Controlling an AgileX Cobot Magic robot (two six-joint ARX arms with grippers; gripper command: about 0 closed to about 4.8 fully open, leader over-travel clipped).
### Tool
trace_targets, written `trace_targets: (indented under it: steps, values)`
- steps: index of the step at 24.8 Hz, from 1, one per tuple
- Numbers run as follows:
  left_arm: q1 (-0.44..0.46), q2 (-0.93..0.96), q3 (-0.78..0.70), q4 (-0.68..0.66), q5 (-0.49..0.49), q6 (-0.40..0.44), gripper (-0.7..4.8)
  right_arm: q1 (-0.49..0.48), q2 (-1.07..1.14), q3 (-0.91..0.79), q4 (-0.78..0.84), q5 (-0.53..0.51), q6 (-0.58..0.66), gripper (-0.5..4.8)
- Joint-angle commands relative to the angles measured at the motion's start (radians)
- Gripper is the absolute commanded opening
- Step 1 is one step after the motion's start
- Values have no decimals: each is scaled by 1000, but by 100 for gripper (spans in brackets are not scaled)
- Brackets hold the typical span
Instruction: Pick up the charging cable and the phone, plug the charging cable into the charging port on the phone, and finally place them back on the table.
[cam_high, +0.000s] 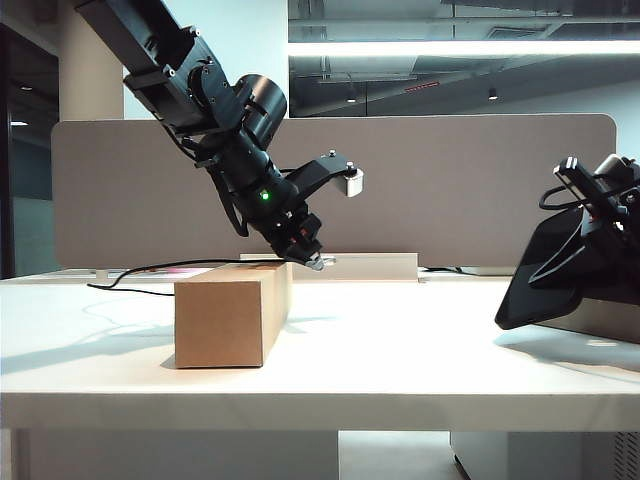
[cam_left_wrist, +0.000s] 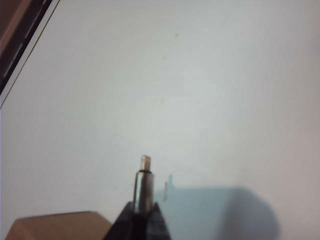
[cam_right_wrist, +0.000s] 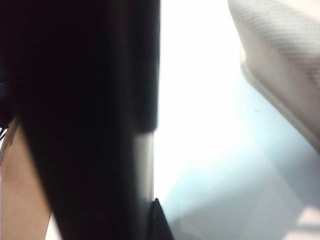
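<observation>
Left tool (cam_left_wrist: 142, 212) grips charging cable (cam_left_wrist: 144, 187); right tool (cam_high: 590, 205) holds phone (cam_high: 545, 270).

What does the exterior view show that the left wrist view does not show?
Only the exterior view shows the right end effector holding the phone tilted above the table, the grey partition, and the black cable running back along the table.

Only the left wrist view shows up close the silvery plug sticking out between the shut fingers, with its shadow on the surface.

Both show the left end effector, the cardboard box and the white table.
</observation>
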Motion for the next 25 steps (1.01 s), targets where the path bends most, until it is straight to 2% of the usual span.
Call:
trace_targets:
  steps: [1, 7, 9, 10, 12, 20, 25]
  values:
    - [-2, -3, 6, 39, 32, 3, -6, 0, -6, 6, 40, -7, -10, -9]
    - [-14, -68, 11, 31, 59, -13, -6, 0, -24, 8, 46, -22, -8, -9]
    - [-14, -113, 11, 11, 105, -101, -6, 0, -59, 8, 48, -21, -7, -9]
    - [-13, -147, 11, -13, 148, -183, -6, 0, -96, 8, 49, -21, -7, -9]
    - [-13, -189, 10, -57, 223, -267, -6, 0, -157, 9, 48, -18, -6, -9]
    - [-13, -342, 10, -374, 472, -266, -6, 20, -420, 10, 33, -33, 23, -9]
    - [-15, -412, 10, -475, 678, -280, -6, 85, -558, 14, 33, -32, 56, -9]
